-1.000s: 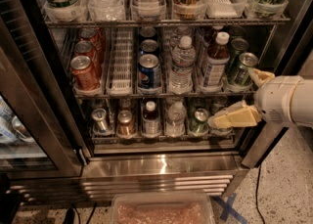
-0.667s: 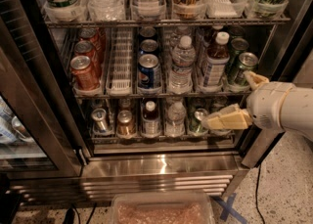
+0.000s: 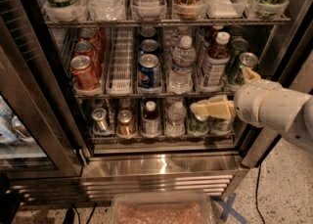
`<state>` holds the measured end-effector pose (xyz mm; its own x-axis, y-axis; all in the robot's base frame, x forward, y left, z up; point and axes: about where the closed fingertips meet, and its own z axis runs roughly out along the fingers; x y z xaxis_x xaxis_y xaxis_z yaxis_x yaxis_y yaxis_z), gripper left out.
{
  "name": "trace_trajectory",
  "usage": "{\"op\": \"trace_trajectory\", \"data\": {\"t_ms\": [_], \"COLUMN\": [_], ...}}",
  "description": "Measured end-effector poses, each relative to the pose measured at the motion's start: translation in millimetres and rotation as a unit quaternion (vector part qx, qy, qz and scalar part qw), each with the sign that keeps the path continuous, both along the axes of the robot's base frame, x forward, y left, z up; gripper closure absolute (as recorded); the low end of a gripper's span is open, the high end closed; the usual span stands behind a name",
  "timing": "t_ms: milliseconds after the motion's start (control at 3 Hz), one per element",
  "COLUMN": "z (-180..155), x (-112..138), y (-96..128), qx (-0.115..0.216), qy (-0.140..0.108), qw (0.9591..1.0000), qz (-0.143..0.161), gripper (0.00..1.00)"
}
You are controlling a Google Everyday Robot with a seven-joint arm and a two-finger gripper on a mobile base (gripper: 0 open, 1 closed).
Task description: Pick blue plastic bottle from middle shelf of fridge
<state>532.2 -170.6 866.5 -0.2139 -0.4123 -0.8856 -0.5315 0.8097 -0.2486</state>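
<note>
The blue plastic bottle (image 3: pixel 214 62), with dark drink, a white cap and a pale label, stands upright on the middle shelf (image 3: pixel 122 93) of the fridge (image 3: pixel 156 169), in the lane second from the right. My gripper (image 3: pixel 220 88) is at the right, in front of the fridge's lower right. It is open and empty. One cream finger (image 3: pixel 211 108) points left, below the bottle and in front of the bottom shelf. The other finger (image 3: pixel 250 75) shows by the green cans. It does not touch the bottle.
On the middle shelf stand red cans (image 3: pixel 84 71), a Pepsi can (image 3: pixel 149 70), a clear water bottle (image 3: pixel 182 64) and green cans (image 3: pixel 240 61). Small cans and bottles line the bottom rack (image 3: pixel 146 120). The open door frame (image 3: pixel 34 100) is at the left. A bin (image 3: pixel 161 211) sits below.
My gripper and white wrist have moved left toward the fridge, and the lower finger has risen slightly. The bottles and cans have not moved.
</note>
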Motion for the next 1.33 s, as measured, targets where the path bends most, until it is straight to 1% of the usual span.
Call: {"op": "trace_trajectory", "data": {"t_ms": [333, 667, 1000, 1333], "z": [2.3, 0.2, 0.0, -2.4], "x": [7.6, 12.7, 13.2, 16.2], "y": [-7.4, -18.5, -18.6, -20.1], "qx": [0.018, 0.05, 0.051, 0.052], "qy": [-0.006, -0.038, -0.038, -0.044], "qw": [0.9983, 0.992, 0.9919, 0.9913], "qz": [-0.055, -0.11, -0.11, -0.112], "gripper": [0.0, 0.0, 0.0, 0.06]}}
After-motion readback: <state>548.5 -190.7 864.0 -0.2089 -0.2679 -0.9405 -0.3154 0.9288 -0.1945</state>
